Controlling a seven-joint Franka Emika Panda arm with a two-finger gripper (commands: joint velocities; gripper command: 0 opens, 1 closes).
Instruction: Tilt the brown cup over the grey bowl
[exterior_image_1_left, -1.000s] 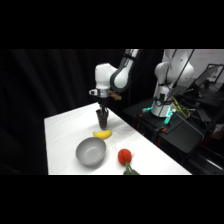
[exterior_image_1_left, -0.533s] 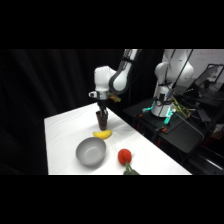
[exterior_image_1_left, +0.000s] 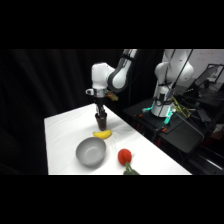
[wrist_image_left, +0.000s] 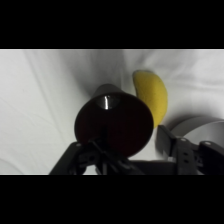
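The hand (exterior_image_1_left: 101, 113) is opening at the brown cup (exterior_image_1_left: 101, 119), one finger inside its rim, and the cup stands upright on the desk (exterior_image_1_left: 62, 125), toward the far edge. The grey bowl (exterior_image_1_left: 90, 151) stands apart, nearer the front edge. A yellow banana (exterior_image_1_left: 102, 134) lies between them, so I judge the cup should pass over it before tilting.

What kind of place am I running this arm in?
Probably a robotics lab: a white-covered table against black curtains, this arm's base on a bench behind, and small props, a yellow banana and a grey bowl.
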